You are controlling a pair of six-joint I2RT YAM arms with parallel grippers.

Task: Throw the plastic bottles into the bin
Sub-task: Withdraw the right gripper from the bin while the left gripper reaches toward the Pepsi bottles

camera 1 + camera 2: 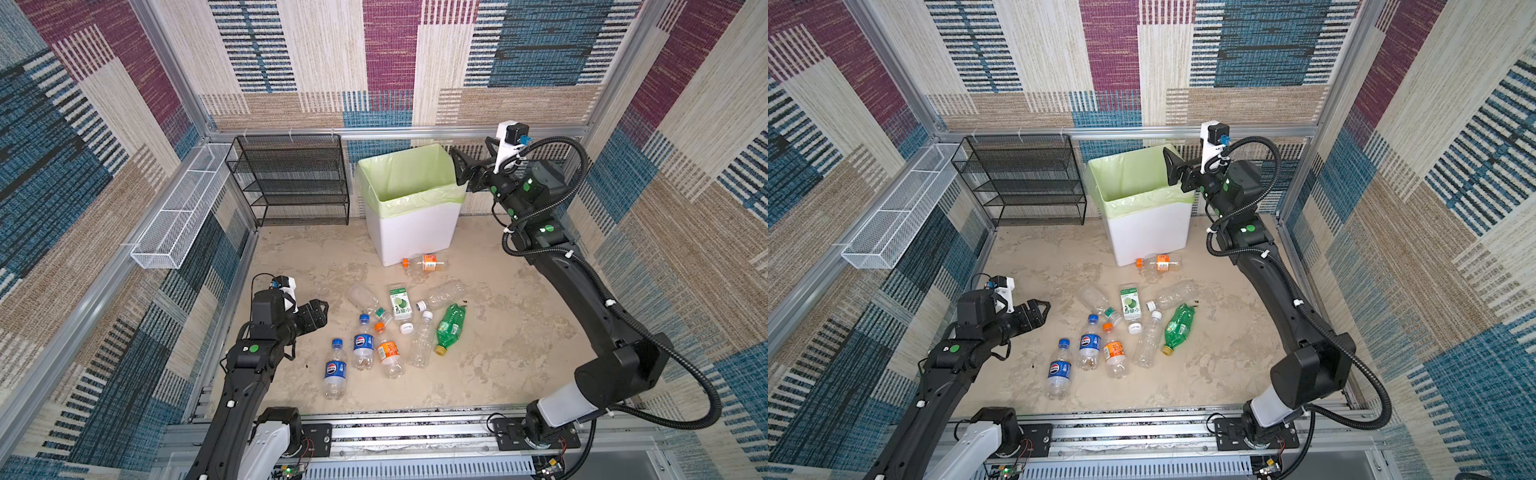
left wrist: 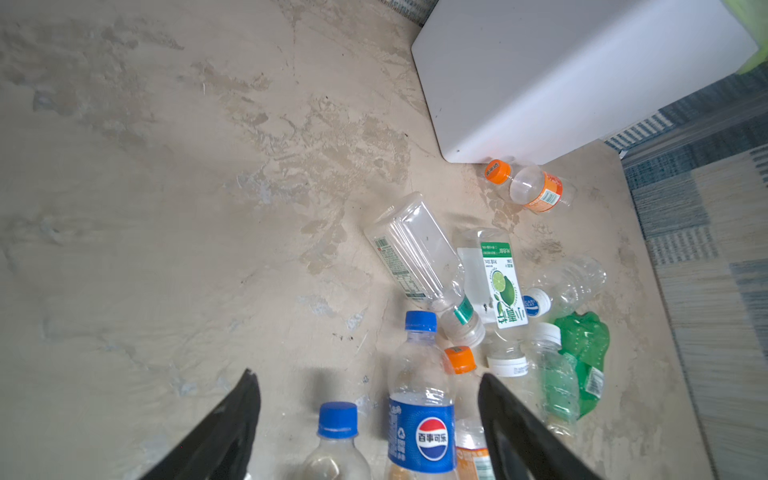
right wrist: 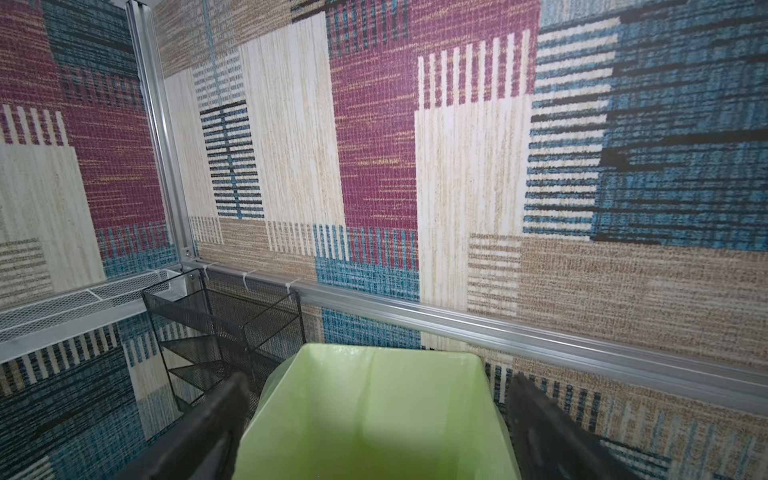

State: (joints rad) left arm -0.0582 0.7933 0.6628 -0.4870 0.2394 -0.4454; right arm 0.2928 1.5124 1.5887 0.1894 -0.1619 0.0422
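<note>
Several plastic bottles lie in a cluster on the floor, among them two blue-labelled ones (image 1: 336, 370) (image 2: 422, 432), an orange-labelled one (image 1: 388, 353), a crushed green one (image 1: 449, 326) and a lime-labelled one (image 2: 500, 282). Another orange-capped bottle (image 1: 428, 264) (image 2: 532, 187) rests against the foot of the bin (image 1: 411, 232) (image 1: 1146, 232). My left gripper (image 1: 322, 313) (image 2: 366, 374) hovers open just left of the cluster, holding nothing. My right gripper (image 1: 459, 166) (image 3: 378, 377) is open and empty over the bin's right rim, looking into the green bag lining (image 3: 374, 415).
A black wire-mesh rack (image 1: 291, 178) stands left of the bin against the back wall. A long white mesh basket (image 1: 178, 212) hangs on the left wall rail. Carpeted walls enclose the floor, and a metal rail (image 1: 415, 432) runs along the front.
</note>
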